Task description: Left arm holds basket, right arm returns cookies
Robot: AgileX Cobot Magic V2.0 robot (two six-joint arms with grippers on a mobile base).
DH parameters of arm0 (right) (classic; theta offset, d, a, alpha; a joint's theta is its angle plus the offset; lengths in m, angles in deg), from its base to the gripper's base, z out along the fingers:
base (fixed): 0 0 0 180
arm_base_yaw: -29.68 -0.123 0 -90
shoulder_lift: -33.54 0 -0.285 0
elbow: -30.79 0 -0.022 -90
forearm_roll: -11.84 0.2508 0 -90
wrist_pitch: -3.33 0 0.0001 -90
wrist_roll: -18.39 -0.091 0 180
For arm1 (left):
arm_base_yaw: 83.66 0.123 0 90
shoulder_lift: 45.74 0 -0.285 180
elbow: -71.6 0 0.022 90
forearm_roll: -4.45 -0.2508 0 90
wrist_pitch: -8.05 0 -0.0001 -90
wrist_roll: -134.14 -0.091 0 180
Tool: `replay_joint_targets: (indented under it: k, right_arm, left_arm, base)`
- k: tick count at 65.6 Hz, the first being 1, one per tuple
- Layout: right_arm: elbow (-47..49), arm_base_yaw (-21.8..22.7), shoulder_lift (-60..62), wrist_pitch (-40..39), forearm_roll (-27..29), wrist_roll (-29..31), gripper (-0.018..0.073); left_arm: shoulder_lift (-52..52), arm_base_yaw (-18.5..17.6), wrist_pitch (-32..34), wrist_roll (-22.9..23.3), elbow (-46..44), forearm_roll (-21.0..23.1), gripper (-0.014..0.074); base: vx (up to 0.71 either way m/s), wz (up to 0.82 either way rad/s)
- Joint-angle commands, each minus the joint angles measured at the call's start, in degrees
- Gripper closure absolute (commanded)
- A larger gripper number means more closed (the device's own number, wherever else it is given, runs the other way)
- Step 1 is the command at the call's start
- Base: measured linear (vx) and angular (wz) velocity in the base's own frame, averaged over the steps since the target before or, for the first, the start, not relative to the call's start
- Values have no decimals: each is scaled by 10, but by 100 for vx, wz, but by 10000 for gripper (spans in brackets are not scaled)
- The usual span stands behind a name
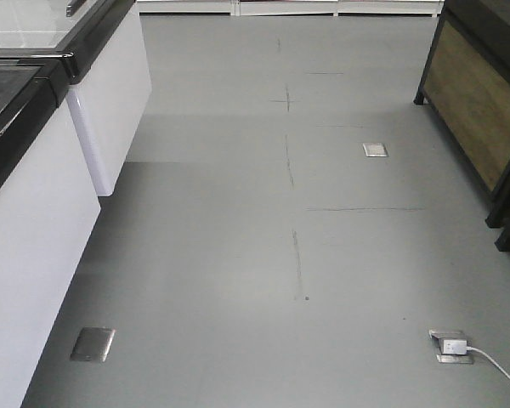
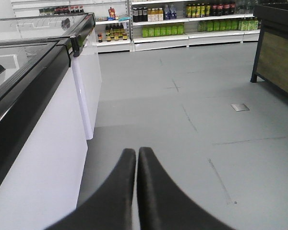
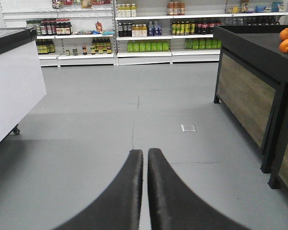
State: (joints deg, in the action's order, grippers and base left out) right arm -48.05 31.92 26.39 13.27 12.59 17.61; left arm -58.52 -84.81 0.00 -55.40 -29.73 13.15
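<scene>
Oddly, neither the light blue slotted plastic basket nor the dark navy cookie carton shows in any view. Which way they lie from the grippers, how the carton's long axis runs and which arm is nearer cannot be told.

The left arm's black two-finger gripper (image 2: 136,151) has its jaws drawn together to a hairline slit and holds nothing. It points level over the floor, just beside the long white freezer cabinet with a black glass-topped rim (image 2: 48,158). The right arm's black gripper (image 3: 145,152) is likewise closed down on nothing. It points the same way, further out from the freezer cabinet, over the open aisle.

The bare grey floor (image 1: 238,255) runs on from the freezer cabinet. Three square metal floor plates are set into it, one close to the cabinet's foot (image 1: 92,343), one well away from it carrying a white plug and cable (image 1: 450,346), and one further up the aisle. Across the aisle from the freezer cabinet stands a dark wood-panelled display stand (image 3: 245,96) with oranges (image 3: 287,40) on top. Beyond the cabinet's far end are white shelves of bottled drinks (image 3: 144,45).

As I judge it, the robot must first find the basket; nothing blocks the aisle.
</scene>
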Motion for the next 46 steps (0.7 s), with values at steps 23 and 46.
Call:
replay_joint_targets:
  k: [23,46]
  right_arm:
    - [-10,0,7,-40,-3,3,566]
    - [-10,0,7,-40,-3,3,566]
  left_arm:
    - [-10,1,39,2,-12,3,603]
    - [-10,1,44,-2,-12,-28,603]
  base:
    - [0,0]
    - [0,0]
